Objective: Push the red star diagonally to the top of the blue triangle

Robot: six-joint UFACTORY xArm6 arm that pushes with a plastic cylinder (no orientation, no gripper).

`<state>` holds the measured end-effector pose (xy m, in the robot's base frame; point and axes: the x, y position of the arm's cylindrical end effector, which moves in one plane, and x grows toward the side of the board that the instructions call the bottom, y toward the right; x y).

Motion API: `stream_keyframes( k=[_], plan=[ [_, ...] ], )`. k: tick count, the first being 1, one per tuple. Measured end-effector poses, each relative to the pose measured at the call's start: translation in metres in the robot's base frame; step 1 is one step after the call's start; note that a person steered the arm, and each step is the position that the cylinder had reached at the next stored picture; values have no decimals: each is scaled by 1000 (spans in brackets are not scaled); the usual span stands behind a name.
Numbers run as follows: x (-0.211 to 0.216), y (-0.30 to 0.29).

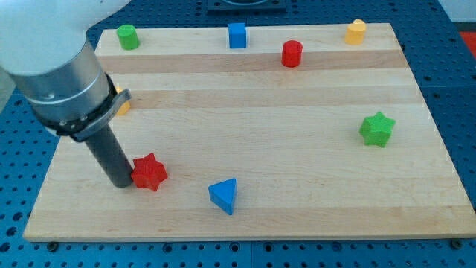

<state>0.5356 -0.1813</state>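
Observation:
The red star lies on the wooden board at the lower left. The blue triangle lies to its right and a little lower, about a block's width apart. My tip stands right against the red star's left side, touching it. The rod rises from there up to the grey arm body at the view's top left.
A green cylinder, a blue cube, a red cylinder and a yellow block stand along the board's top. A green star lies at the right. An orange block is mostly hidden behind the arm.

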Motion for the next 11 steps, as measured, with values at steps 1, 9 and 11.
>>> stream_keyframes(
  k=[1,9,11],
  plan=[
    [-15,6],
    [-76,92],
    [-55,111]
  ],
)
